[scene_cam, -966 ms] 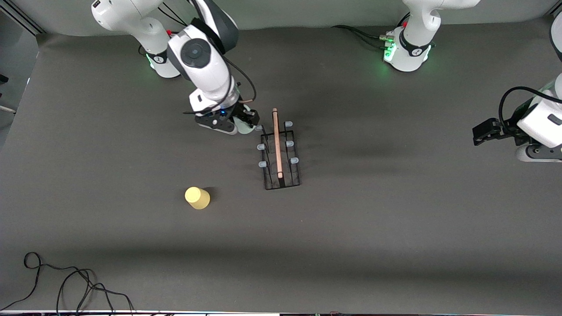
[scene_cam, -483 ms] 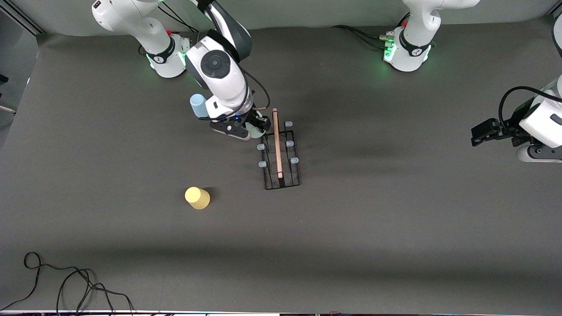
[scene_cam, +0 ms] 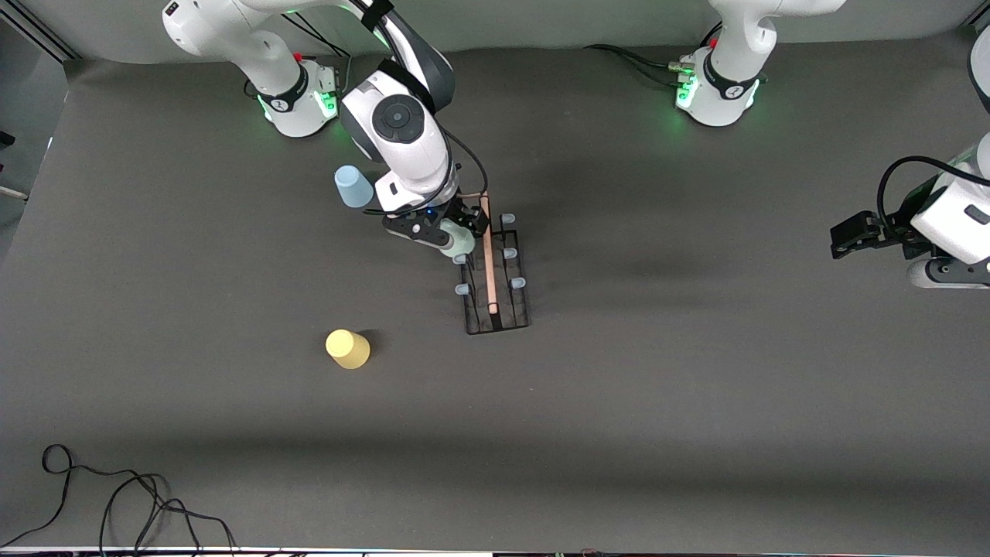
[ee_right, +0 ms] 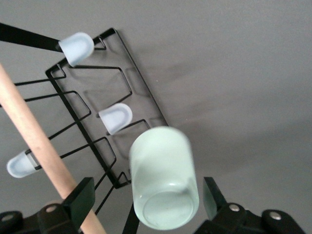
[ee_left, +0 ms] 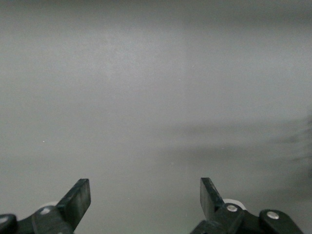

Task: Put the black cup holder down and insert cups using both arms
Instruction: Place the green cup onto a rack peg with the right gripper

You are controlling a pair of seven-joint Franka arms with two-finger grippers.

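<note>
Pale grey-green plastic cup (ee_right: pixel 163 183): sits mouth-down over a rack peg, between the parted fingers of right end effector (scene_cam: pixel 456 224), just released. Black wire cup holder (scene_cam: pixel 495 267) w/ wooden rod lengthwise mid-desk. Left end effector (ee_left: pixel 145 202) parted, waits.

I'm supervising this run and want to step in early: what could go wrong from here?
1. The pale green cup seems only loosely seated on a peg between the fingers of the open right hand; retreating might drag it off.
2. One finger sits close to the wooden handle; a bump could shift the black cup holder.
3. The blue cup stands close beside the right arm; a swing might topple it.
</note>
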